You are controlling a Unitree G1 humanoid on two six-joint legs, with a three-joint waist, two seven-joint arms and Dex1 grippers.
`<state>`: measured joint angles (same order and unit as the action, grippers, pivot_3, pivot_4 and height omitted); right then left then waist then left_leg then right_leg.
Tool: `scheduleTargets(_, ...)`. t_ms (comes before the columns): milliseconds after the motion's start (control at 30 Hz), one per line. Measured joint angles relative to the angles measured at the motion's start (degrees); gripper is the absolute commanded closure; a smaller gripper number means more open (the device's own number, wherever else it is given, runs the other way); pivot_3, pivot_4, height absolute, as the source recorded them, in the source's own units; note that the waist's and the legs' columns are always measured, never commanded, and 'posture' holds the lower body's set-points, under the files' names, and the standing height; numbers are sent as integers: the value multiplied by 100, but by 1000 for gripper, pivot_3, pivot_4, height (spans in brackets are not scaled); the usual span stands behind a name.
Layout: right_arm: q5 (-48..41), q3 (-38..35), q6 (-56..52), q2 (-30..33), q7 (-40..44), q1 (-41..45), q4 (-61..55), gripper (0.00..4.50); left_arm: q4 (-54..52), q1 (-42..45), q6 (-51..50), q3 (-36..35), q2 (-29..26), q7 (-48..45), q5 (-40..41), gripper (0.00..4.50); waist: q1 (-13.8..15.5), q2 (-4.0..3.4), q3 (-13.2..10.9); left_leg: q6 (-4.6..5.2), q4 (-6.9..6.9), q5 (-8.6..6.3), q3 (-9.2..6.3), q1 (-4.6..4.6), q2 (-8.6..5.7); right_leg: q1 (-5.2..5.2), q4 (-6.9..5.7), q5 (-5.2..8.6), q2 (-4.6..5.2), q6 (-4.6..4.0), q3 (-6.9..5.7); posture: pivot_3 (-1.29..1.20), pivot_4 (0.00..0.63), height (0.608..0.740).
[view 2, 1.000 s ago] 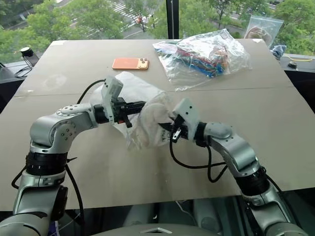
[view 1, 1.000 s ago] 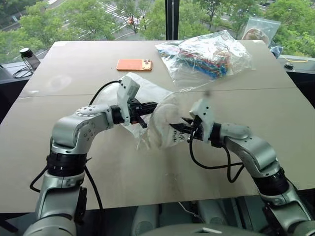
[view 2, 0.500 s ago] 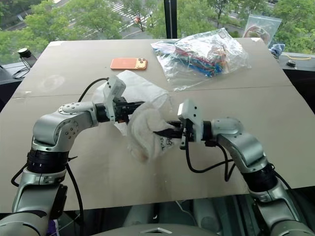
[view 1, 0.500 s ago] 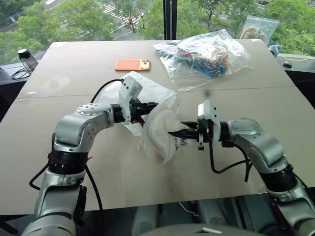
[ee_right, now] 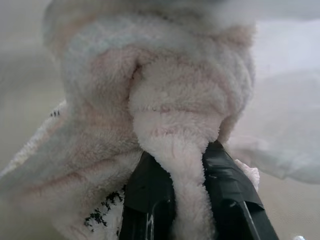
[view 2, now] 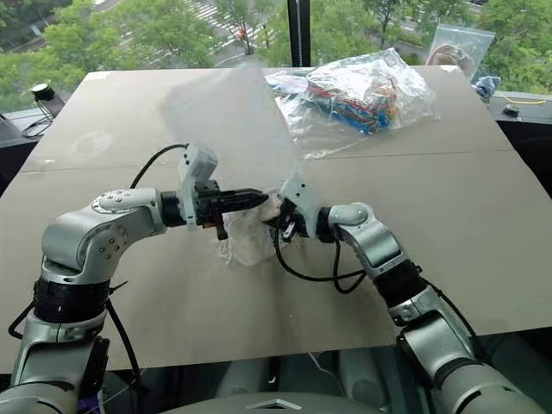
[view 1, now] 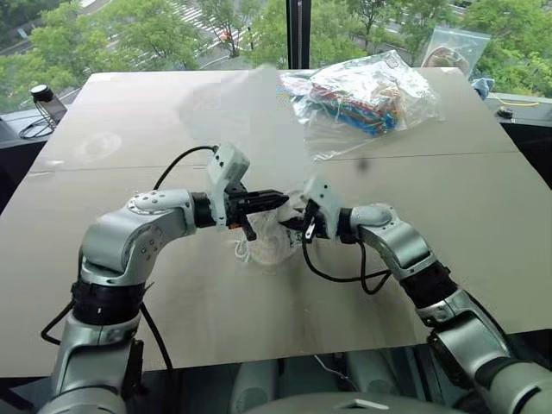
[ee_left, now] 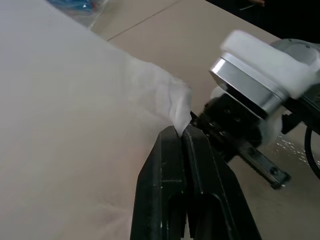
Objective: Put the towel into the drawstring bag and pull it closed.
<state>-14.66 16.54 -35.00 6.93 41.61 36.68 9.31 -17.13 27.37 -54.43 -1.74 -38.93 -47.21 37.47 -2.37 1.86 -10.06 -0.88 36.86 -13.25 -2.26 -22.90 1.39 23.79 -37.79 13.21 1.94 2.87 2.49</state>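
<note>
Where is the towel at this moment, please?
The towel is pinched in the right gripper above the middle of the table, pressed against the drawstring bag held by the left gripper.

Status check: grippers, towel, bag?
Left gripper shut on thin white drawstring bag. Right gripper shut on fluffy cream towel at bag. Nothing in the way.
</note>
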Motion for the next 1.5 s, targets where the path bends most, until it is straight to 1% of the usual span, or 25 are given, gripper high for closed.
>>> scheduleTargets(67, -171, -214, -213, -103, -110, 2, 3, 4492, -30, -66, -2, 1, -16, 1, -2, 4500, 1, -2, -1, 0, 0, 0, 1, 0, 0, 0, 0, 0, 0, 0, 0, 0, 150, 734)
scheduleTargets(100, -521, -675, -603, -269, -309, -3, 1, 4492, -55, -183, 1, 3, -96, 0, -14, 4500, 2, -3, -2, 0, 0, 0, 2, 0, 0, 0, 1, 0, 1, 0, 1, 0, 150, 734)
scheduleTargets(233, -1113, -1489, -1162, -400, -666, -90, -112, 4492, -46, -398, 3, -12, -214, 22, -25, 4500, 24, -5, -3, 0, 0, 0, 0, -2, -1, -1, 3, 0, 2, 0, -2, 0, 150, 734)
scheduleTargets(467, -1817, -2073, -1702, -597, -982, -492, -535, 4492, 124, -294, -44, -199, -220, 230, -13, 4500, -11, -8, -5, 0, -2, 0, 2, -1, -1, 0, 1, 0, 0, 0, 0, 0, 150, 734)
scheduleTargets(567, -2313, -2475, -1855, -970, -1219, -467, -663, 4492, 208, -109, -486, -331, -149, 375, 237, 4500, -15, -9, -6, 0, -2, 0, 0, 0, 0, 0, -1, 0, -1, 1, -1, 0, 150, 734)
scheduleTargets(667, -2647, -2684, -1929, -1213, -1439, -392, -680, 4492, 187, -24, -890, -490, -88, 444, 580, 4500, -15, -10, -6, 0, -2, 0, 2, -1, 0, 0, 1, 0, 0, 1, 0, 0, 150, 734)
scheduleTargets(700, -2802, -2811, -1978, -1328, -1609, -355, -671, 4492, 163, 6, -1268, -666, 8, 519, 947, 4500, -12, -10, -6, 0, -2, 0, 2, -1, 0, 0, 1, 0, 1, 1, 0, 0, 150, 734)
scheduleTargets(733, -2804, -2814, -1978, -1330, -1611, -354, -671, 4492, 163, 7, -1277, -669, 10, 519, 952, 4500, -12, -10, -6, 0, -2, 0, 2, -1, 0, 0, 1, 0, 1, 1, 0, 0, 150, 734)
scheduleTargets(767, -2867, -2883, -1965, -1417, -1724, -316, -657, 4492, 119, 95, -1578, -787, 85, 589, 1288, 4500, -5, -11, -7, 0, -2, 0, 0, -2, -1, 0, 1, 0, 1, 1, -2, 0, 150, 734)
scheduleTargets(800, -2860, -2882, -1820, -1456, -1829, -277, -615, 4492, 93, 252, -1919, -1006, 316, 770, 1687, 4500, 3, -12, -7, 0, -1, 0, -3, -3, -1, 0, 0, 0, 1, 1, -5, 0, 150, 734)
scheduleTargets(833, -2852, -2869, -1778, -1456, -1849, -267, -607, 4492, 63, 314, -1997, -1034, 378, 820, 1803, 4500, 10, -11, -7, 0, 0, 0, -5, -3, -1, -1, 1, 0, 2, 1, -8, 0, 150, 734)
scheduleTargets(900, -2499, -2573, -1285, -1454, -1859, -268, -598, 4492, 0, 603, -2328, -1163, 747, 1205, 2247, 4500, 0, -12, -7, 0, 0, 0, -3, -2, -3, -3, 2, 0, 4, 2, -5, 0, 150, 734)
scheduleTargets(1000, -2015, -1960, -792, -1397, -1691, -300, -599, 4492, -17, 767, -2522, -1172, 1161, 1668, 2544, 4500, -41, -12, -8, 0, -1, 0, 1, 0, -3, 0, 1, -1, 2, 2, 0, 0, 150, 734)
scheduleTargets(1067, -1793, -1774, -502, -1251, -1563, -366, -606, 4492, 16, 767, -2662, -1180, 1212, 1898, 2679, 4500, -41, -13, -8, 0, -2, 0, -2, 1, -3, 0, -2, 0, 2, 2, -1, 0, 150, 734)
scheduleTargets(1167, -1721, -1720, -384, -1245, -1529, -441, -602, 4492, 49, 765, -2769, -1181, 1188, 2073, 2819, 4500, -39, -13, -8, 0, -2, 0, -3, 1, -3, 0, -3, -1, 2, 1, -2, 0, 150, 734)
scheduleTargets(1300, -2351, -2008, -1100, -1232, -1598, -625, -747, 4492, 45, 545, -2744, -1173, 976, 2137, 2784, 4500, -14, -14, -8, 0, -3, 0, -3, 1, -3, -1, -1, 0, 3, 0, -1, 0, 150, 734)
scheduleTargets(1333, -2507, -2046, -1318, -1167, -1607, -688, -828, 4492, 46, 449, -2730, -1162, 940, 2148, 2721, 4500, -9, -15, -9, 0, -3, 0, -2, 0, -4, 0, 0, 0, 3, 0, -1, 0, 150, 734)
scheduleTargets(1400, -2937, -2194, -2105, -965, -1719, -806, -1007, 4492, 62, 211, -2593, -1026, 820, 2168, 2442, 4500, 7, -15, -9, 0, -3, 0, -3, -1, -6, -1, 1, 0, 5, 0, -2, 0, 150, 734)
scheduleTargets(1500, -3100, -2190, -2708, -651, -1861, -923, -1186, 4492, 136, 119, -2497, -925, 781, 2203, 2235, 4500, 15, -14, -9, 0, -3, 0, -4, 0, -7, -1, 0, 0, 5, 0, -4, 0, 150, 734)
